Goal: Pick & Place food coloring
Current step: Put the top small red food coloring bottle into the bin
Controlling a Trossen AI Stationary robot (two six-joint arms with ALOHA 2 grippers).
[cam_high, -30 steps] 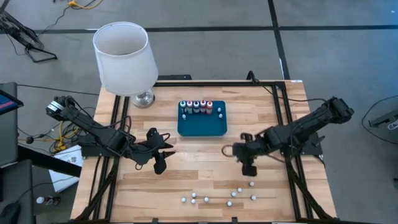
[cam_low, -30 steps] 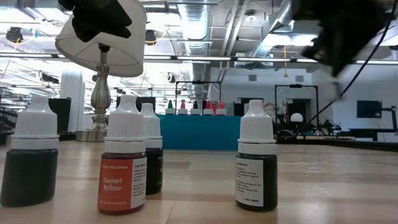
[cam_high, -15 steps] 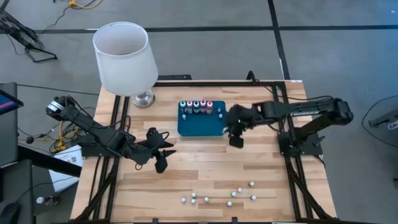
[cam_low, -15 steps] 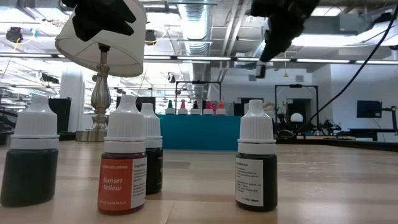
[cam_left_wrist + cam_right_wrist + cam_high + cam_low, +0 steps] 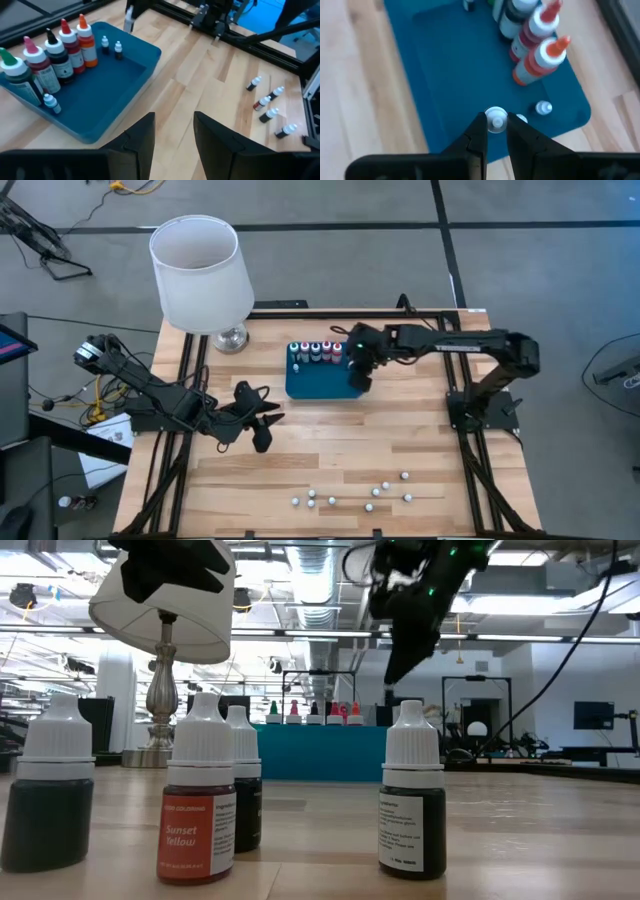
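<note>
A flat teal tray [image 5: 322, 385] lies mid-table, with a row of coloured, white-capped food coloring bottles [image 5: 315, 351] along its far edge and tiny ones [image 5: 543, 107] by its right edge. Several small white-capped bottles [image 5: 360, 495] stand near the table's near edge and loom large in the low view [image 5: 412, 802]. My right gripper [image 5: 358, 376] is over the tray's right part, shut on a small bottle [image 5: 495, 121]. My left gripper [image 5: 262, 430] hovers left of the tray, nearer the near edge, open and empty [image 5: 174, 130]. My right gripper pinches a small bottle between its two fingertips [image 5: 479, 131], just under its white cap [image 5: 495, 120]. The fingers point down from above. The cap faces up toward the wrist camera and hides the body. The bottle is upright over the tray's floor near the right edge.
A table lamp with a white shade [image 5: 200, 275] stands at the far left corner. Black frame rails [image 5: 455, 360] run along the table's left and right sides. Bare wood [image 5: 330, 440] lies between the tray and the loose bottles.
My right gripper has risen from the table near the loose bottles and swung toward the far edge and the left. It now stands over the tray's right part, carrying the small bottle clear of the table.
</note>
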